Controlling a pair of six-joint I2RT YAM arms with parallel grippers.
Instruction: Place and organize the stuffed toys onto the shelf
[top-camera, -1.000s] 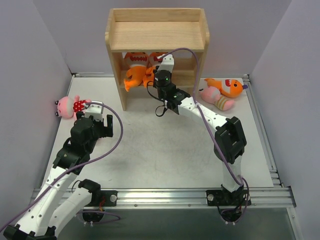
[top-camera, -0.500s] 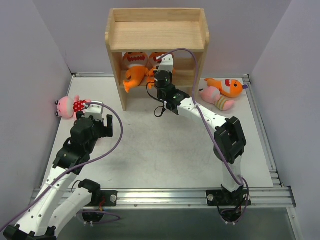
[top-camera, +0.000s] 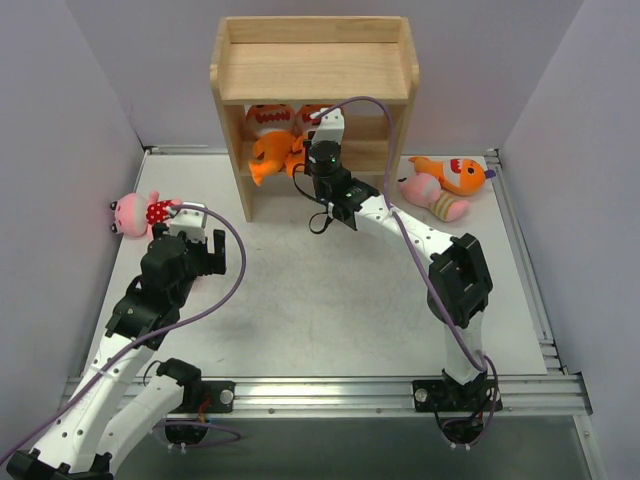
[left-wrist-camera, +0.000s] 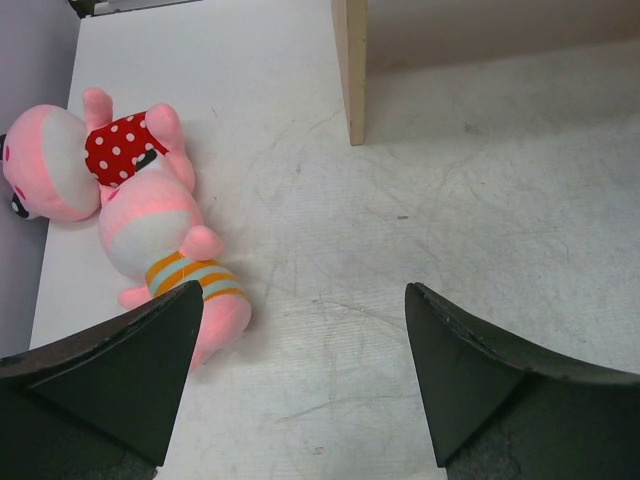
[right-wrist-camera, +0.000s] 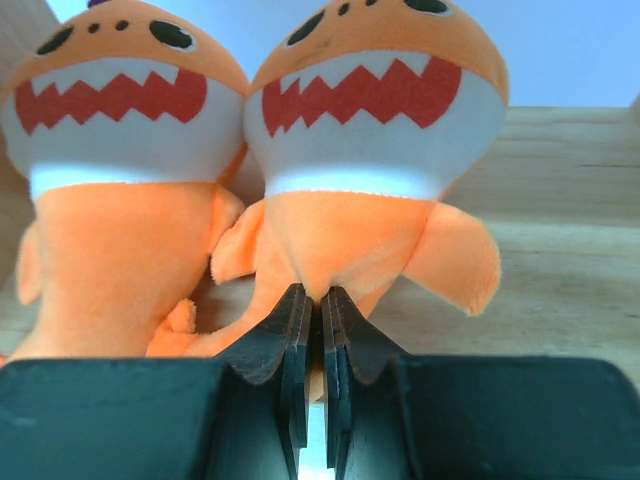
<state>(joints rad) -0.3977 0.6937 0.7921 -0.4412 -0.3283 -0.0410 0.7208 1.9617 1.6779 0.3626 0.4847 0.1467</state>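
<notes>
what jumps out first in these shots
Two toothy orange fish, the left fish and the right fish, stand side by side on the wooden shelf, the right gripper shut on the right one's underside. By the left wall lie the polka-dot doll and the striped doll, just ahead of the open left gripper.

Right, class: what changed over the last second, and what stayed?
The right gripper, shut on an orange fish's tail, barely moved, and the fish stayed beside its twin. The left gripper, the polka-dot doll, and the third fish and striped doll right of the shelf stayed put.
</notes>
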